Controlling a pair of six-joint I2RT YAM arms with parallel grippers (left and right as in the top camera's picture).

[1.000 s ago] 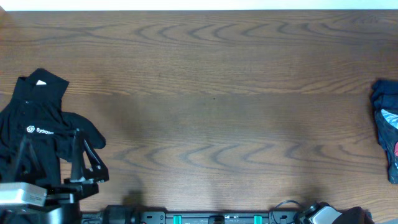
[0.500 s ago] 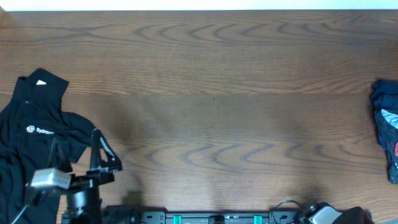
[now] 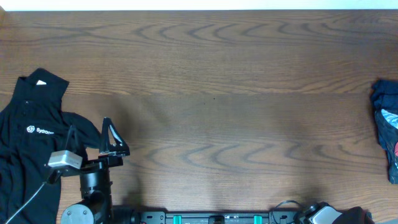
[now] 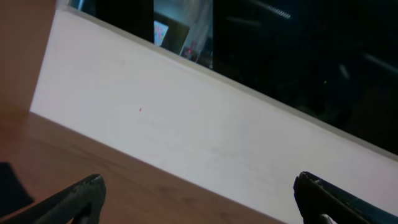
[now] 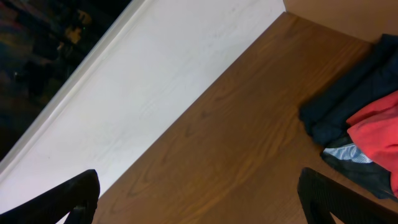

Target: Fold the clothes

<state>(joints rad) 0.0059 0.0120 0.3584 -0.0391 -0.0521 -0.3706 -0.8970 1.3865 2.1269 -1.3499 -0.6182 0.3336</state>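
Overhead first: the black collared shirt with a small white logo [image 3: 31, 137] is spread nearly flat at the left end of the brown wood-grain table [image 3: 236, 74]. The left gripper [image 3: 90, 140] hovers high over the shirt's right side, jaws spread wide and holding nothing. The wadded dark-blue-and-red pile of clothes [image 3: 387, 127] is way over at the right edge, partly out of shot. Of the right arm only a bit peeks in at the near edge. My worry is that even with the black shirt nearly flat, a pinch from there could catch 2 or 3 layers at once, or just a sleeve, and the whole thing would drag along instead of folding over.

Left wrist cam: the open fingers frame mostly a plain white back wall [image 4: 186, 118], with just a sliver of dark cloth [image 4: 11, 186] in the corner. Pointed like that it barely sees the shirt, so going down could easily miss the hem.

Right wrist cam: the right gripper [image 5: 196, 190] is also wide open and empty, well apart from the coral-red T-shirt [image 5: 376, 127] tangled in navy fabric [image 5: 348, 99]. Grab that blind and both garments probably come up together, or slide off the edge.
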